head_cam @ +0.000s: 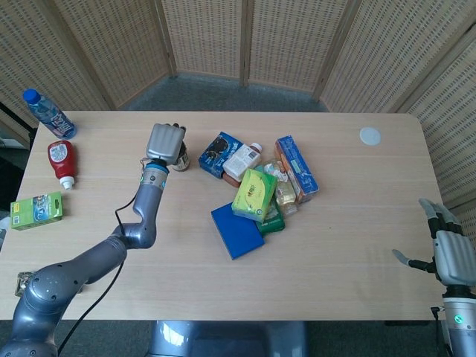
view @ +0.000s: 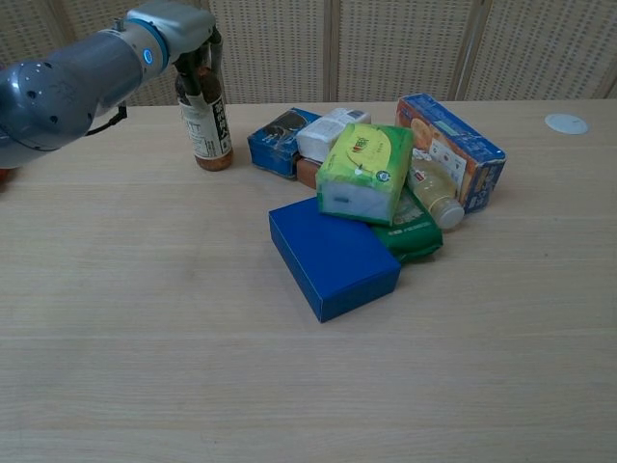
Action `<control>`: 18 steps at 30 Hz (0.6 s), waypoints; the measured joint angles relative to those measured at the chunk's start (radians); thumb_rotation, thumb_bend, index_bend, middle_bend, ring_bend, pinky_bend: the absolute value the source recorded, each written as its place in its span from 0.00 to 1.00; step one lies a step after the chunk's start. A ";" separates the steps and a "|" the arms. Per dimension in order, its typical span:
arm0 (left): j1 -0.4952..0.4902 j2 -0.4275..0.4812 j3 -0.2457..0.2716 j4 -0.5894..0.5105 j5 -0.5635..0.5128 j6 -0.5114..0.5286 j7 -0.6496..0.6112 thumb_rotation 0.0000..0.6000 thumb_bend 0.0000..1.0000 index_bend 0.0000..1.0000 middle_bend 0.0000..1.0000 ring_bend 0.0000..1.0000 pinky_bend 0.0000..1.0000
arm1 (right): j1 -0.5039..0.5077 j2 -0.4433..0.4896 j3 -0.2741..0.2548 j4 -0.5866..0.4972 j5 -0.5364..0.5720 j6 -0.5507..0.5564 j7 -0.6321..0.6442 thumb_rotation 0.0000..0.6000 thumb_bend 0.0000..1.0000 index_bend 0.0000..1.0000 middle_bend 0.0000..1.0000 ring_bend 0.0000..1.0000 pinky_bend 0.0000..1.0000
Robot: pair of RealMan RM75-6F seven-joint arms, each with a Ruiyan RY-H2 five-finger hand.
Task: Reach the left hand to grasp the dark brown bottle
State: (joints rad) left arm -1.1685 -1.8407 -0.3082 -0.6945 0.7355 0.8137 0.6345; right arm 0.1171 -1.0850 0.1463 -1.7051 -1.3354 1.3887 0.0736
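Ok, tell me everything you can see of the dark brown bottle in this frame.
The dark brown bottle stands upright on the light wooden table, toward its far left side, left of the pile of boxes and apart from it. It looks like clear plastic or glass filled with dark liquid, amber at the base, with a pale label printed in dark characters. Its neck and cap are hidden by the left hand, whose fingers wrap its upper part. From the head view only a sliver shows beside that hand.

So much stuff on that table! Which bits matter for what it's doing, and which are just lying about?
In the job:
left hand
dark brown bottle

Lying about:
blue box
green tissue pack
ketchup bottle
water bottle
green carton
right hand
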 measured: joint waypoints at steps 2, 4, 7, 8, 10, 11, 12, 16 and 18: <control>0.005 0.022 -0.006 -0.036 0.005 0.016 0.007 1.00 0.00 0.79 0.93 0.78 1.00 | -0.001 0.002 -0.001 -0.003 -0.004 0.004 0.000 0.87 0.00 0.00 0.00 0.00 0.00; 0.010 0.044 -0.012 -0.074 0.009 0.033 0.017 1.00 0.00 0.79 0.93 0.78 1.00 | -0.002 0.003 -0.002 -0.006 -0.007 0.006 0.001 0.86 0.00 0.00 0.00 0.00 0.00; 0.018 0.087 -0.022 -0.150 0.012 0.063 0.038 1.00 0.00 0.79 0.93 0.78 1.00 | -0.004 0.005 -0.004 -0.012 -0.015 0.012 0.002 0.86 0.00 0.00 0.00 0.00 0.00; 0.022 0.106 -0.027 -0.183 0.013 0.075 0.047 1.00 0.00 0.79 0.93 0.78 1.00 | -0.005 0.007 -0.005 -0.014 -0.018 0.015 0.002 0.86 0.00 0.00 0.00 0.00 0.00; 0.027 0.136 -0.034 -0.234 0.012 0.095 0.064 1.00 0.00 0.79 0.93 0.78 1.00 | -0.006 0.008 -0.006 -0.017 -0.022 0.019 0.003 0.86 0.00 0.00 0.00 0.00 0.00; 0.030 0.157 -0.039 -0.268 0.010 0.108 0.076 1.00 0.00 0.79 0.93 0.78 1.00 | -0.007 0.009 -0.006 -0.019 -0.025 0.021 0.004 0.86 0.00 0.00 0.00 0.00 0.00; 0.032 0.172 -0.043 -0.294 0.008 0.118 0.086 1.00 0.00 0.79 0.93 0.78 1.00 | -0.008 0.010 -0.007 -0.021 -0.027 0.023 0.005 0.85 0.00 0.00 0.00 0.00 0.00; 0.041 0.242 -0.060 -0.404 -0.003 0.161 0.130 1.00 0.00 0.79 0.93 0.78 1.00 | -0.011 0.015 -0.008 -0.028 -0.037 0.032 0.010 0.86 0.00 0.00 0.00 0.00 0.00; 0.044 0.285 -0.072 -0.468 -0.011 0.187 0.156 1.00 0.00 0.79 0.93 0.78 1.00 | -0.013 0.018 -0.009 -0.032 -0.042 0.037 0.013 0.86 0.00 0.00 0.00 0.00 0.00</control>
State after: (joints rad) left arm -1.1242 -1.5561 -0.3798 -1.1627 0.7243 1.0006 0.7908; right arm 0.1040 -1.0673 0.1375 -1.7376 -1.3771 1.4252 0.0870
